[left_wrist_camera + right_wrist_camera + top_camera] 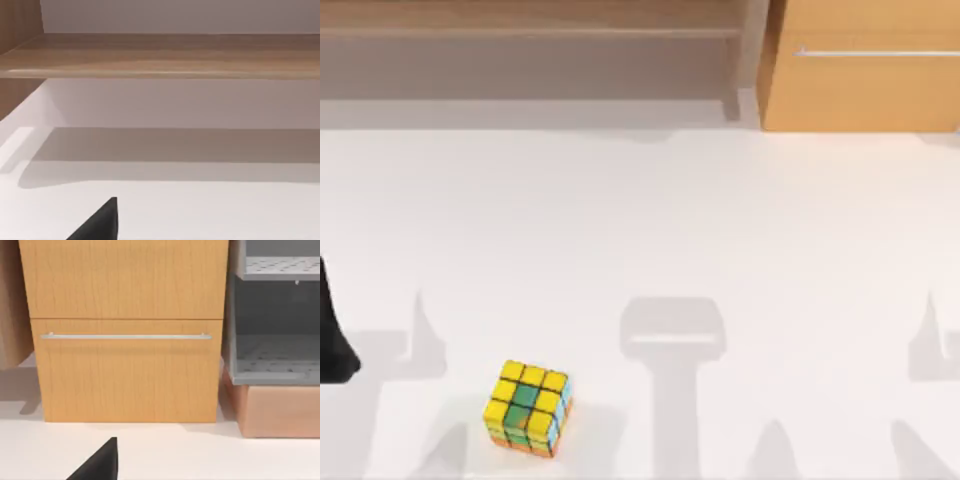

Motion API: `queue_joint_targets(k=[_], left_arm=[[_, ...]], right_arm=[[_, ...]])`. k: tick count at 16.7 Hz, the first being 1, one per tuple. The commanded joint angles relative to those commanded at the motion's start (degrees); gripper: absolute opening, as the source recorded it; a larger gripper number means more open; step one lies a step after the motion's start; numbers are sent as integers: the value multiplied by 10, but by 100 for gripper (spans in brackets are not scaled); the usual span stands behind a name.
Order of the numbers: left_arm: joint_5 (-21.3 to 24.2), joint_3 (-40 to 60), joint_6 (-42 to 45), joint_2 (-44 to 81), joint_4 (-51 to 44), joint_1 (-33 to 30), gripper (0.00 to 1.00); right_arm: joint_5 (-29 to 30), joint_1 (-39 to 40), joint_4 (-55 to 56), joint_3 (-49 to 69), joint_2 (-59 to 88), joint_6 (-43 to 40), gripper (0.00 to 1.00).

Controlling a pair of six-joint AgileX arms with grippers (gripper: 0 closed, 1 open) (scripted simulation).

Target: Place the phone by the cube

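A small 3x3 puzzle cube [528, 408] with black grid lines stands on the plain white worktop [640, 230], near the front edge and in the left half as the top view has it. Its upper face is mostly yellow tiles with a few green ones down the middle, and its visible sides show orange and light-blue tiles. It sits slightly turned rather than square to the worktop's edge, and nothing touches it. A black part of the left arm [332, 335] juts in at the top view's left edge, a little farther back than the cube and well apart from it. In the left wrist view a black wedge of the left claw [100, 225] hangs over bare white worktop, facing a long pale-wood shelf board [160, 55] with a shadowed recess beneath it. Whether this claw is released or clenched cannot be told. In the right wrist view a like black wedge of the right claw [100, 465] hangs over the worktop in front of a light-orange wooden cabinet [125, 375] with a thin silver bar handle [125, 336] across its front. Whether it is released or clenched cannot be told either. Just beside the cabinet stands a grey perforated rack [275, 355] resting on a pale brown block [280, 410]. In the top view the shelf runs along the back left and the cabinet stands at the back right. Soft grey shadows [672, 330] lie across the front of the worktop.
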Motion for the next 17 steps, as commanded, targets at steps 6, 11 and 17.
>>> queue_joint_targets(k=[6, 11, 17], left_arm=[[0, 0, 0, 0, 0, 0, 100], [0, 0, 0, 0, 0, 0, 100], [0, 0, 0, 0, 0, 0, 100]], right_arm=[[2, -23, -39, 46, 61, -42, 100], [2, -84, -150, 172, 268, -159, 100], [-1, -170, -317, 349, 614, -327, 100]])
